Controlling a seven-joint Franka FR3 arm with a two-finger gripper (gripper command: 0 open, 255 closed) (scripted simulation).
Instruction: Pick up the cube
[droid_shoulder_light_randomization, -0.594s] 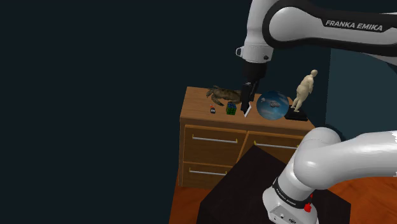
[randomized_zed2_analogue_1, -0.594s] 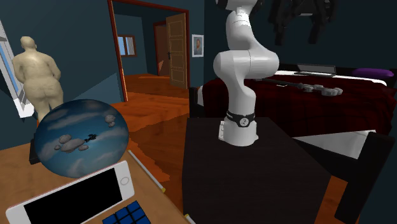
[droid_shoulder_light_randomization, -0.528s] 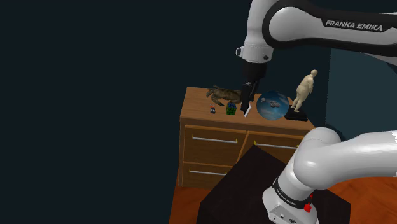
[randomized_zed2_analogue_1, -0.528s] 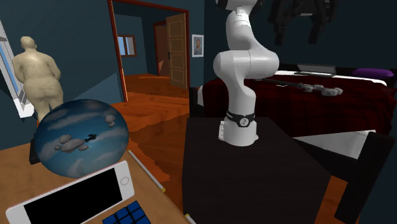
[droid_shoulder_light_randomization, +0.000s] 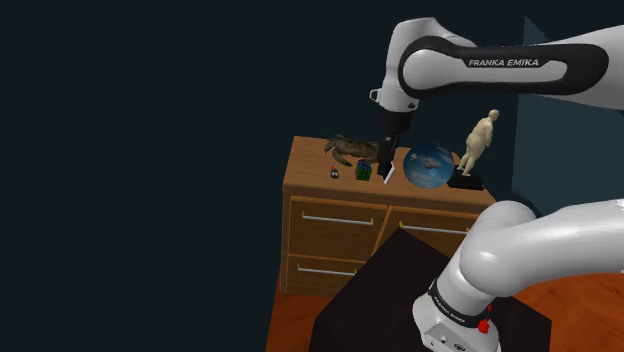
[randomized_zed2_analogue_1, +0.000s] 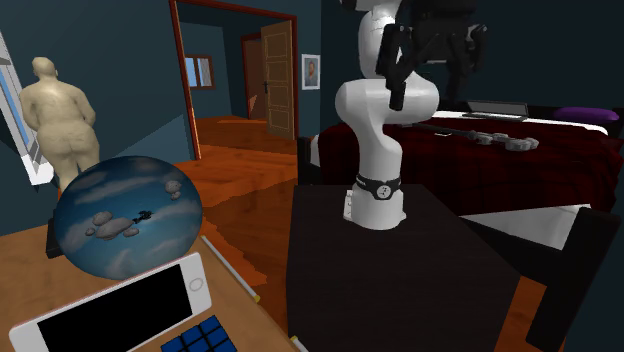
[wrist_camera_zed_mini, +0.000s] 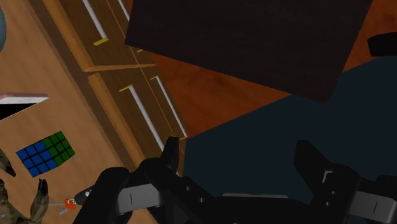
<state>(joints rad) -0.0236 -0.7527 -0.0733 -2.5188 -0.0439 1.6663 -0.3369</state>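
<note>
End effector open; cube lies on the dresser top, not grasped.
The end effector (wrist_camera_zed_mini: 242, 168) has its two black fingers spread wide with nothing between them. The cube (wrist_camera_zed_mini: 44, 153), showing blue and green faces, rests on the wooden dresser (droid_shoulder_light_randomization: 312, 170) near the front edge, just beside the white phone (droid_shoulder_light_randomization: 388, 173), near the crab figure (droid_shoulder_light_randomization: 350, 149) and apart from both fingers.

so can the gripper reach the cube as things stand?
Probably yes: the gripper is open, nothing lies over the cube on the dresser, and the phone and crab figure stand apart from it.
</note>
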